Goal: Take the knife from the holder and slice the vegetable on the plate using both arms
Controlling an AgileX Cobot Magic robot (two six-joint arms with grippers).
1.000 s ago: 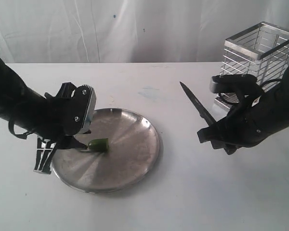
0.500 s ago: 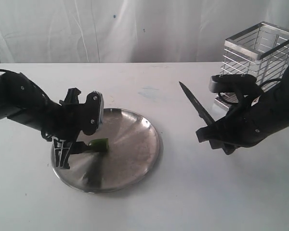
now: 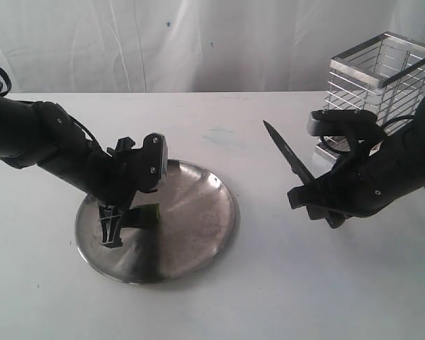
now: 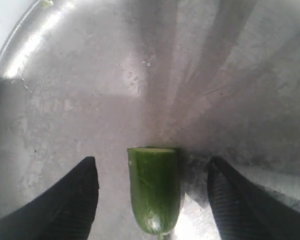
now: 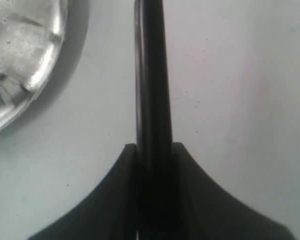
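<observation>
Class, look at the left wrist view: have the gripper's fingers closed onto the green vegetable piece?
No. The left gripper is open, and clear plate shows between each finger and the vegetable.

The plate [image 3: 198, 234] is brushed metal, shiny and faintly scuffed. The vegetable [image 4: 154, 187] has smooth, glossy skin. The knife [image 3: 287, 152] looks matt black; the holder [image 3: 379, 81] is bright chrome wire.

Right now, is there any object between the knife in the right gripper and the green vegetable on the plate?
Nothing visible blocks it. The knife, clamped in the right gripper, is off the plate, with bare table between. On the plate, the left gripper straddles the vegetable, fingers apart from it.
</observation>
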